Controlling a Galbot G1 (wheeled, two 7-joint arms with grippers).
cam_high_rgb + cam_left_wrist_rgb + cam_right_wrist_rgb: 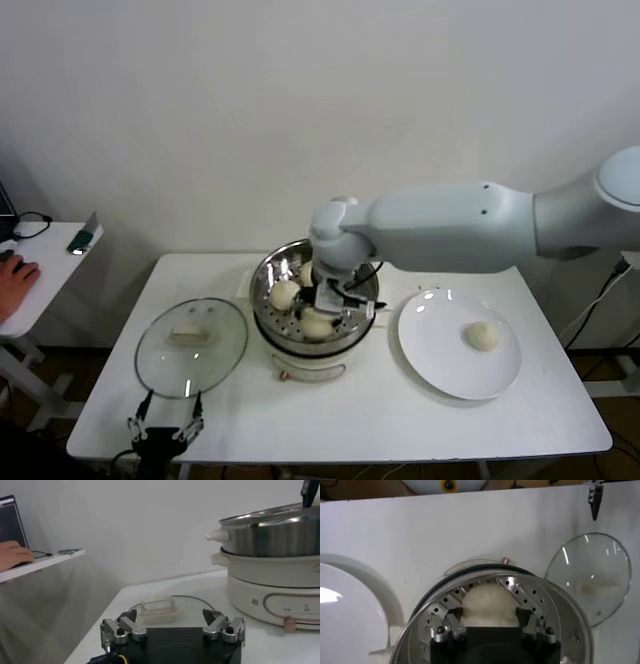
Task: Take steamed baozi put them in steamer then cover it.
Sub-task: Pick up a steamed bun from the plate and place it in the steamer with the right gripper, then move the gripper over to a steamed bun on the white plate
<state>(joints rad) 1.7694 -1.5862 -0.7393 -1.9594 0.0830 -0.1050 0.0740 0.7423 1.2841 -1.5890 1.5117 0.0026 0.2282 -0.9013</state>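
Note:
The steamer (268, 283) stands mid-table on its cream base and holds three baozi. One is at the left (285, 294), one at the back (306, 271), one at the front (316, 325). My right gripper (335, 300) reaches down into the pot. In the right wrist view it (489, 616) is shut on a baozi (487, 602) that it still carries just above the perforated tray (540, 597). A fourth baozi (483, 336) lies on the white plate (440, 370). The cover (191, 345) lies flat on the table left of the steamer. My left gripper (165, 435) is open and empty, just in front of it.
A side table (50, 265) with a person's hand (15, 272) stands at the far left. In the left wrist view the cover's handle (159, 606) lies just beyond the open fingers (131, 616), with the steamer's wall (272, 540) to one side.

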